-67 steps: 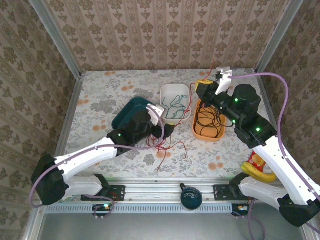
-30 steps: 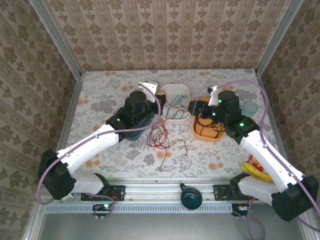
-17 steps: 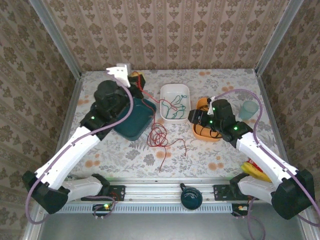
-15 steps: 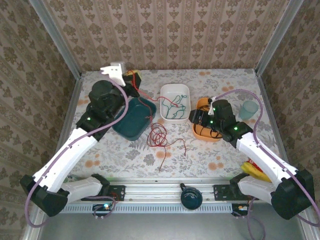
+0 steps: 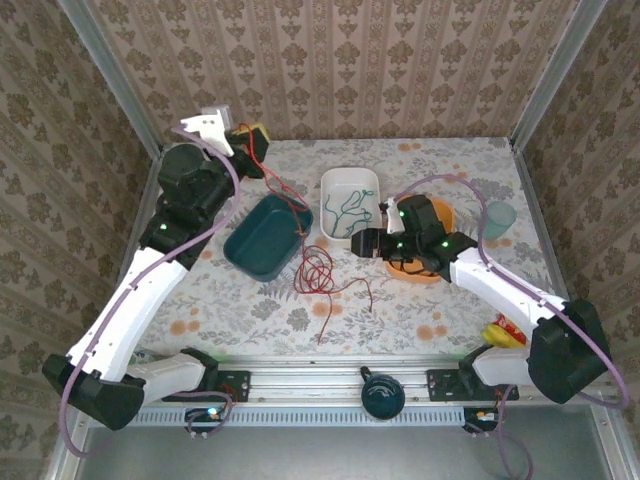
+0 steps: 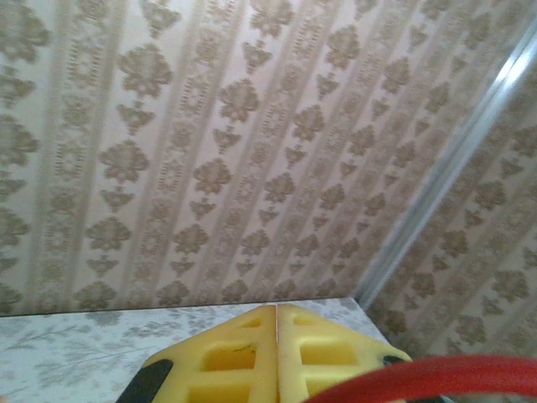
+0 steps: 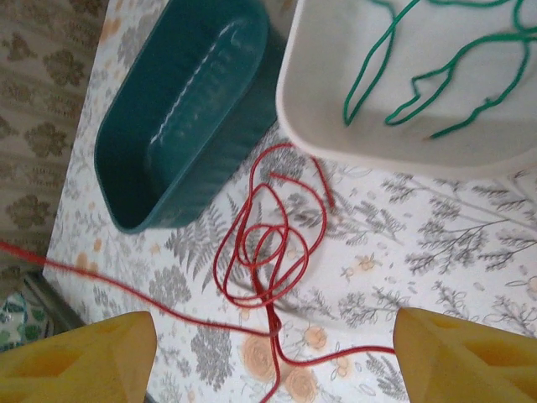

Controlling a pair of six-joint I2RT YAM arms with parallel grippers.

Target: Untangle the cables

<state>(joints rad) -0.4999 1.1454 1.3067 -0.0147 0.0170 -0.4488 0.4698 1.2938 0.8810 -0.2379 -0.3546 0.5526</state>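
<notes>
My left gripper (image 5: 251, 136) is raised at the far left near the back wall, its yellow fingers (image 6: 243, 353) pressed together on the red cable (image 6: 436, 376). That cable slopes down over the teal tray (image 5: 262, 238) to a loose coil (image 5: 318, 272) on the table. My right gripper (image 5: 362, 244) hangs open just right of the coil; in its wrist view the red coil (image 7: 268, 252) lies ahead of the gripper (image 7: 273, 361), between the spread fingertips. A green cable (image 5: 345, 208) lies in the white tray (image 5: 331, 183). A black cable (image 5: 420, 262) sits in the orange tray, mostly under my right arm.
A teal cup (image 5: 497, 217) stands at the right edge, and a yellow object (image 5: 503, 331) lies beside the right arm's base. The teal tray (image 7: 185, 109) and white tray (image 7: 336, 143) flank the coil. Walls close in the back and both sides.
My left arm has lifted and swung back to the left, drawing the red cable loosely over the teal tray. My right arm has left the orange tray, moved left toward the coil and opened wider.
</notes>
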